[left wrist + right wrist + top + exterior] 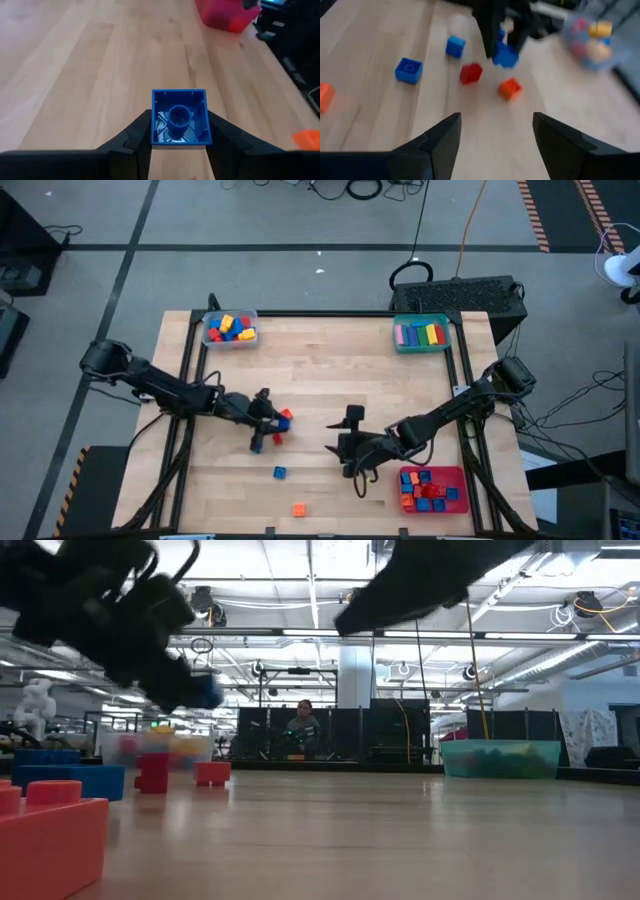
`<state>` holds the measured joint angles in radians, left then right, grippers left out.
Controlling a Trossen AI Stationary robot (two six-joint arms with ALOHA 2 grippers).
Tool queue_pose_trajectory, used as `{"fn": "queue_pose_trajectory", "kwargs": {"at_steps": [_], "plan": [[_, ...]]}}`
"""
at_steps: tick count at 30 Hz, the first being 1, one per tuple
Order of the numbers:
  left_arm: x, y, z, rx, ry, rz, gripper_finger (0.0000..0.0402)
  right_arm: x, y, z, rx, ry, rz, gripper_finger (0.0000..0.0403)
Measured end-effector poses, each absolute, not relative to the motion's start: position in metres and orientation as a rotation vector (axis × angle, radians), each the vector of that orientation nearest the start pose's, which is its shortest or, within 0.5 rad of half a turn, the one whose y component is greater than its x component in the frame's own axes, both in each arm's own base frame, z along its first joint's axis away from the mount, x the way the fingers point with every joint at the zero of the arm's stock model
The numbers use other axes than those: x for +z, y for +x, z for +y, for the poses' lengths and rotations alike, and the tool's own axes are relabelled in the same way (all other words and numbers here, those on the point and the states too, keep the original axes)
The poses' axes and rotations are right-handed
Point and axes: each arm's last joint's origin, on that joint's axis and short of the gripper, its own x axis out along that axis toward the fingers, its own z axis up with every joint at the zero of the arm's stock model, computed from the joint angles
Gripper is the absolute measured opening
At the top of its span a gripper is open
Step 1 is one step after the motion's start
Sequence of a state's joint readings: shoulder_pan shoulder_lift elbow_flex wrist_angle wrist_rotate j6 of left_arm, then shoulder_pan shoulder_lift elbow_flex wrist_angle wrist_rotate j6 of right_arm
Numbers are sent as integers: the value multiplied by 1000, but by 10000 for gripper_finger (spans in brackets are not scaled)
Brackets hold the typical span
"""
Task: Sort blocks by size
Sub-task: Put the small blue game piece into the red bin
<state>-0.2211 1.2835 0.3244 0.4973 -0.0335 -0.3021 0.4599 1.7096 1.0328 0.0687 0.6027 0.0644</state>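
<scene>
1. Blocks are mostly sorted already: the clear tray holds a mixed heap of medium bricks, the teal tray holds long bars laid side by side, and the red tray just beside the right gripper holds small red and blue cubes.

2. Left gripper is clamped on a small blue block, carried clear of the table with its hollow underside facing the wrist camera.

3. Judging by its size, that blue block belongs with the small cubes in the red tray, which lies across the table ahead of the left gripper.

4. Loose pieces left on the table: a red block and an orange block just below and beside the left gripper, a second blue block nearer the front edge, and an orange block near the front edge.

5. Right gripper hovers over bare wood between the loose blocks and the red tray, fingers apart and holding nothing.

6. Hard to make out: in the low view the arms are dark blurs and the near bricks are cut off at the frame edge. The overhead view shows the held block only as a blue speck, and the count of pieces in each tray cannot be read.
</scene>
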Motion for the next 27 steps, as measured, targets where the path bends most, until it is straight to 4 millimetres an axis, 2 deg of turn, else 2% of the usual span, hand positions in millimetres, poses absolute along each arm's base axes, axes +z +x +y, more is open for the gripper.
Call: {"fn": "queue_pose_trajectory", "kwargs": {"at_steps": [5,9,11,16,22,27], "plan": [[163,240,-46,-186,-280,478,145,212,339,147,-118,-518,429,231],[172,259,-47,-263,-305,473,145,203,347,151,-78,-744,407,231],[176,267,-48,-292,-313,466,145,198,350,152,-68,-803,404,231],[181,285,-50,-338,-323,454,145,189,352,152,-105,-864,432,231],[180,304,-51,-385,-333,440,145,189,354,151,-120,-884,422,230],[179,313,-53,-401,-336,449,145,187,353,151,-113,-896,441,203]]}}
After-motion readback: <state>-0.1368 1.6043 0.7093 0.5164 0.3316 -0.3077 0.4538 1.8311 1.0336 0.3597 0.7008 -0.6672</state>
